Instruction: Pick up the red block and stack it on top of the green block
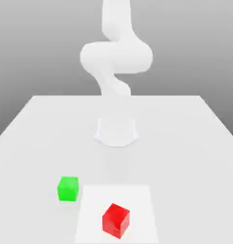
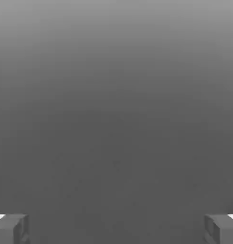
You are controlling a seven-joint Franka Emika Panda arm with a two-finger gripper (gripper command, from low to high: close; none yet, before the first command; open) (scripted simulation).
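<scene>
The red block (image 1: 116, 220) lies near the front of the table, on a slightly brighter square patch (image 1: 137, 195), turned a little on its base. The green block (image 1: 68, 188) sits apart from it, further back and toward the exterior view's left, just outside that patch. My gripper (image 2: 116, 228) is open in the hand view: its two grey fingertips (image 2: 11, 228) stand wide apart with nothing between them, facing a plain grey background. The white arm (image 1: 116, 57) rises from its base at the table's middle, bending upward out of the picture.
The arm's round white base (image 1: 116, 131) stands on the white table (image 1: 42, 133) behind both blocks. The table's far edge runs behind the base, and its side edges slant toward the front.
</scene>
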